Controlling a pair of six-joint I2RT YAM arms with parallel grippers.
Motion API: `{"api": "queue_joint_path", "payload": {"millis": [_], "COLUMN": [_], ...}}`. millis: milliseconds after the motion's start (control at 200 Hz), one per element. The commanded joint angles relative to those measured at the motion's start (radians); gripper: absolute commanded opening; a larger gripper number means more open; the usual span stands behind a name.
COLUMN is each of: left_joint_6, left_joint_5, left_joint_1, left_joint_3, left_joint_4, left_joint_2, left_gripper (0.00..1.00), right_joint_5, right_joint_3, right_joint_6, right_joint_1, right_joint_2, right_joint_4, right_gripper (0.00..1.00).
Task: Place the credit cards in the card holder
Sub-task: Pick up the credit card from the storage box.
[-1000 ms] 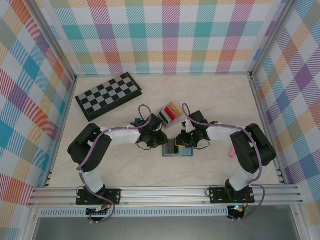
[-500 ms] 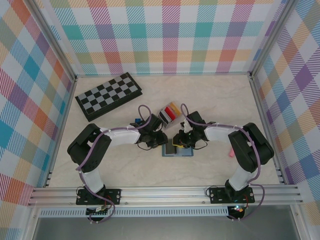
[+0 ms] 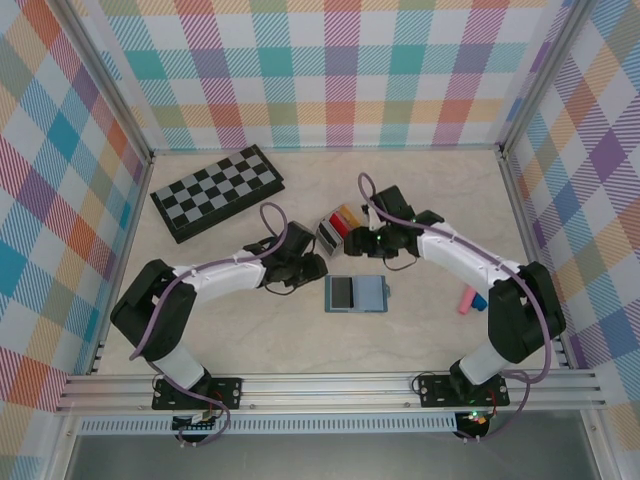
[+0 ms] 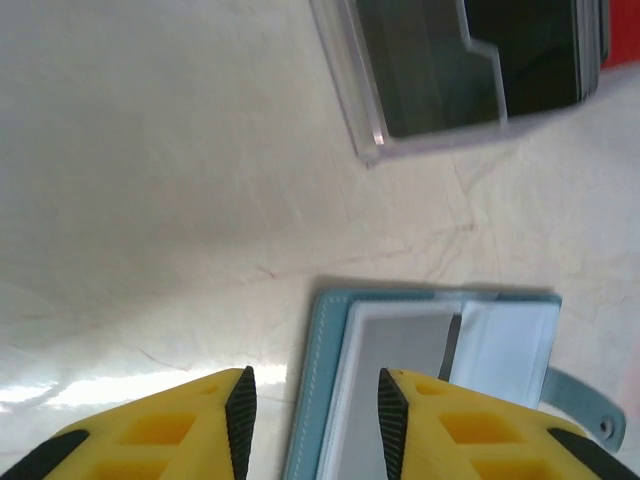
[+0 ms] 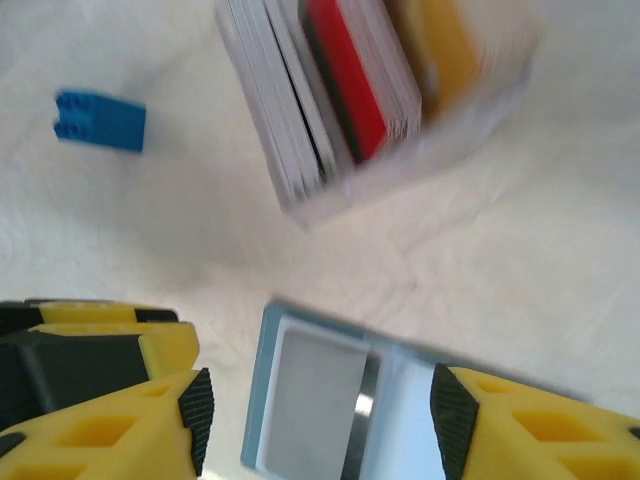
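Here the desk (image 3: 420,190) carries a chessboard (image 3: 217,192) at its 10 o'clock, and near the middle the flat blue-grey wallet (image 3: 356,294) lies open, the card holder (image 3: 338,226) at its 12 o'clock, near but apart. The left hand (image 3: 308,268) hangs at the wallet's 9 o'clock, fingers (image 4: 240,405) narrowly parted and empty; the right hand (image 3: 376,243) hovers at the holder's 3 o'clock, spread wide, holding nothing. White, black, red and yellow credit cards (image 5: 350,80) stand upright in the holder, while a small pink block (image 3: 465,300) lies loose at the wallet's 3 o'clock. A small blue cube (image 5: 100,120) sits at the holder's 9 o'clock. The holder looks like the next stop: the right hand should work there without nudging the row. Against half a second ago, both hands have drawn off the wallet, the left toward 9 o'clock, the right toward 12, leaving it uncovered.
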Motion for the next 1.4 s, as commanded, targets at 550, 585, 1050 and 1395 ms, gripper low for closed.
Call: {"api": "queue_joint_path", "payload": {"millis": [550, 585, 1050, 1395], "left_joint_6": [-0.065, -0.068, -0.091, -0.114], "left_joint_5": [0.143, 0.143, 0.164, 0.184], "left_joint_1": [0.167, 0.169, 0.174, 0.174], "left_joint_3": [0.258, 0.27, 0.324, 0.26], "left_joint_4": [0.039, 0.037, 0.049, 0.145], "left_joint_2": [0.228, 0.24, 0.347, 0.3], "left_gripper": [0.5, 0.5, 0.45, 0.51], "right_joint_5": [0.267, 0.275, 0.213, 0.266], "right_joint_3": [0.497, 0.508, 0.584, 0.605], "right_joint_6": [-0.259, -0.262, -0.293, -0.343], "right_joint_1": [-0.004, -0.007, -0.032, -0.038], "right_joint_2": [0.365, 0.378, 0.462, 0.48], "right_joint_4": [-0.284, -0.288, -0.316, -0.323], "right_gripper": [0.54, 0.54, 0.56, 0.59]}}
